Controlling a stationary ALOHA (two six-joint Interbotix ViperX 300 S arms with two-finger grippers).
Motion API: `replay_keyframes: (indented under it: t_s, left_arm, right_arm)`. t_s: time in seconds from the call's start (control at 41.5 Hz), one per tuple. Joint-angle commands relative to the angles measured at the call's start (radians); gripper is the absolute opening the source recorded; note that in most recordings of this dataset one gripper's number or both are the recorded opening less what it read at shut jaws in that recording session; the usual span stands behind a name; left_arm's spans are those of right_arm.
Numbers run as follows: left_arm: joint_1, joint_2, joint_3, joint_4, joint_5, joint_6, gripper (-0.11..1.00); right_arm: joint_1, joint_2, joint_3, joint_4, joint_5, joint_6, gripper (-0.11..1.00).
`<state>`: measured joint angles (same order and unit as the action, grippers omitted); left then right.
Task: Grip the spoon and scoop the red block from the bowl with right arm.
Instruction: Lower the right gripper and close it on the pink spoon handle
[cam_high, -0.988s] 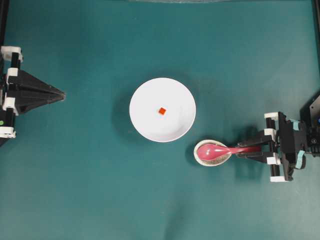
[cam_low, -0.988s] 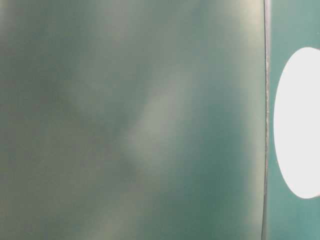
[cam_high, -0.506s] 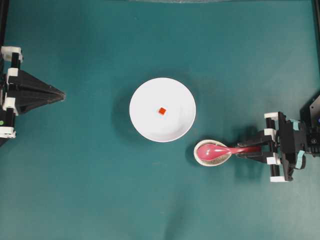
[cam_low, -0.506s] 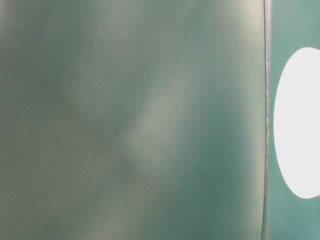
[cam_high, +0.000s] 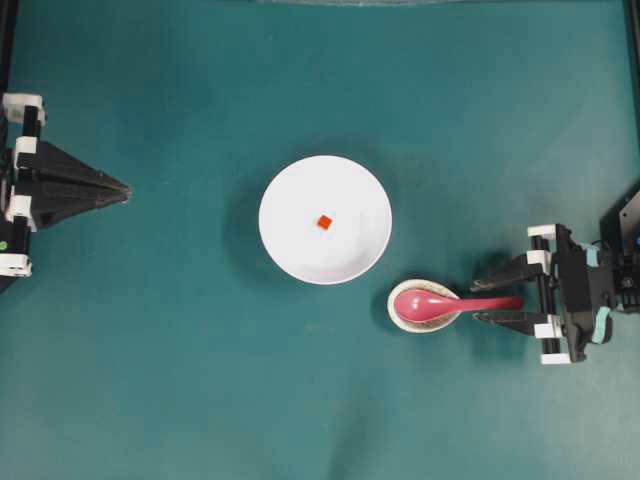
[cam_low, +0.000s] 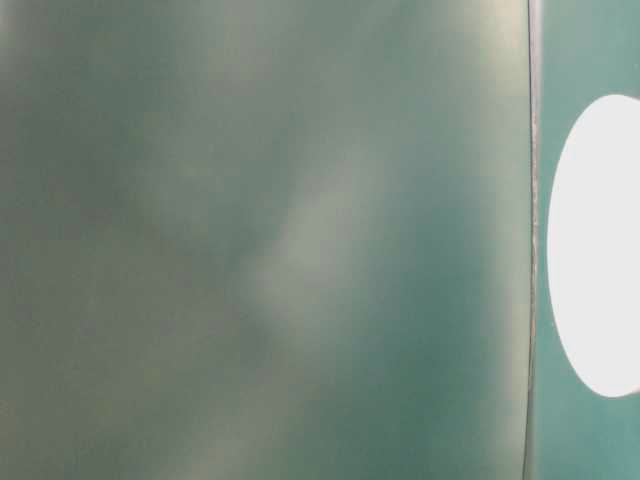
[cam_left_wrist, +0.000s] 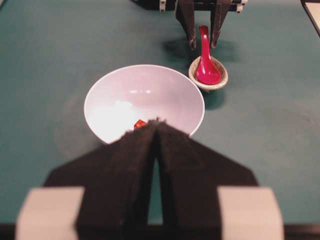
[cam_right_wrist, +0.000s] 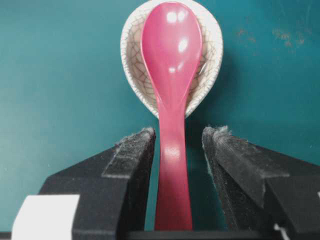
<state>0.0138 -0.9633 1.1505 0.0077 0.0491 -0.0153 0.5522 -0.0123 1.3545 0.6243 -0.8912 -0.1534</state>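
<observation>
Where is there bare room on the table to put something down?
Bare cloth lies between the left tool and the bowl, also above the bowl and along the bottom edge. It is crowded at lower right: the dish sits close to the bowl, with the spoon between the right tool's open jaws.

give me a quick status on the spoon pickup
Right gripper open, straddling spoon handle, no grip. Left gripper shut, parked. Red block in bowl. Path clear.
</observation>
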Motion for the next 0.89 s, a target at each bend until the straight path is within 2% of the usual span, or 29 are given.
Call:
replay_keyframes:
  t_s: [0.0,0.53,0.868]
  left_arm:
    - [0.000,0.008,-0.025,0.003,0.005,-0.005,0.00]
    - [0.000,0.008,-0.026,0.002,0.008,-0.008,0.00]
    - [0.000,0.008,-0.025,0.003,0.009,-0.008,0.00]
  right_arm:
    - [-0.002,-0.005,-0.009,-0.003,-0.011,-0.031,0.50]
    - [-0.002,-0.005,-0.009,0.000,-0.003,-0.040,0.47]
    - [-0.002,-0.005,-0.009,-0.002,-0.002,-0.038,0.24]
